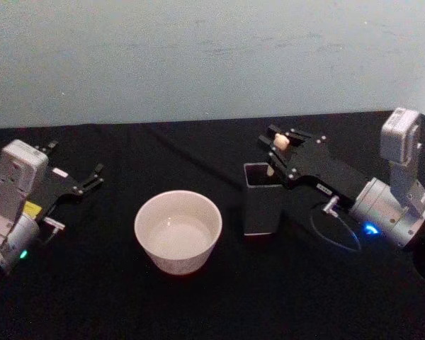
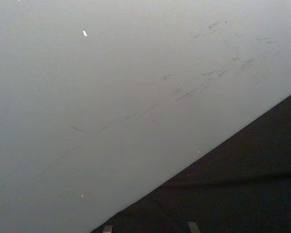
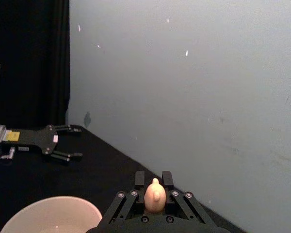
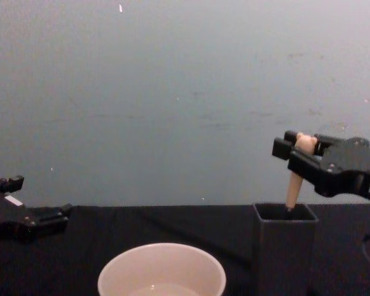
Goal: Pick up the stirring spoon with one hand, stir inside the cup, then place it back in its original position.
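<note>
Clamping the pale beige handle of the spoon (image 4: 294, 182) near its knobby top, the right gripper (image 4: 301, 145) hovers just above the open mouth of the holder (image 4: 283, 246). The handle is smooth and rounded, tilted slightly, and its lower end dips inside the holder, so the metal bowl is hidden. In the right wrist view the knobby tip of the spoon (image 3: 154, 194) sits pinched between the black, bolted fingers (image 3: 138, 180). The holder (image 1: 263, 201) is a tall dark grey box with a square section and flat matte walls, standing upright on the black cloth-covered table (image 1: 198, 304).

Just beside the holder, toward the robot's left, stands the cup (image 1: 178, 231), wide, round and cream-white with a thin rim and a smooth bowl-like wall; the two do not touch. The cup's rim also shows low in the chest view (image 4: 161, 271).

The left gripper (image 1: 92, 177) lies parked near the table's left side, well apart from the cup, its thin black fingers spread apart and holding nothing. Behind the table rises a plain, faintly scuffed pale wall (image 4: 172, 92).
</note>
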Available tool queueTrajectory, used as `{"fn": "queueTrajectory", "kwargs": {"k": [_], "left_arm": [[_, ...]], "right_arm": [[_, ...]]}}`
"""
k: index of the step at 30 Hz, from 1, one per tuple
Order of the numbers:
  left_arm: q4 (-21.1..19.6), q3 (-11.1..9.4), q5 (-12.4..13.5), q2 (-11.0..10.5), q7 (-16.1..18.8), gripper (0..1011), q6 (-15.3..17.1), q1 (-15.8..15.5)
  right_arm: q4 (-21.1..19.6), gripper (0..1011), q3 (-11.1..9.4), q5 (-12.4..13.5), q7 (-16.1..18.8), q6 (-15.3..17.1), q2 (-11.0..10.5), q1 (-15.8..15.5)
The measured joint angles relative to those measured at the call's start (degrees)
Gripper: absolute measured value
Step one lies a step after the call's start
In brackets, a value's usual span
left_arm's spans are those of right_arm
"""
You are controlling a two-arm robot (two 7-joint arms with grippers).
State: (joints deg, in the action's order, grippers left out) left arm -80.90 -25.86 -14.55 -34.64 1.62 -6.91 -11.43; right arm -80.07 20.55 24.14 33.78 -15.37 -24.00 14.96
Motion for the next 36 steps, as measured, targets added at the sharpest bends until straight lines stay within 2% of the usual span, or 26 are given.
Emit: {"fn": "queueTrajectory", "kwargs": {"k": [10,29,32,36], "left_arm": [[0.0,0.0,0.0,0.0,0.0,1002,0.0,0.0],[0.0,0.0,0.0,0.0,0.0,1001,0.0,0.0],[0.0,0.0,0.0,0.0,0.0,1001,0.0,0.0],[0.0,0.0,0.0,0.0,0.0,1001,0.0,0.0]], "right_arm": [[3.1,212,0.5,-0.1,-0.7,1.5,1.5,1.1],[3.4,212,0.6,-0.5,-1.3,2.0,1.7,1.2],[3.4,248,0.6,-0.5,-1.3,1.9,1.6,1.2],[3.4,397,0.6,-0.4,-1.2,1.9,1.6,1.1]]}}
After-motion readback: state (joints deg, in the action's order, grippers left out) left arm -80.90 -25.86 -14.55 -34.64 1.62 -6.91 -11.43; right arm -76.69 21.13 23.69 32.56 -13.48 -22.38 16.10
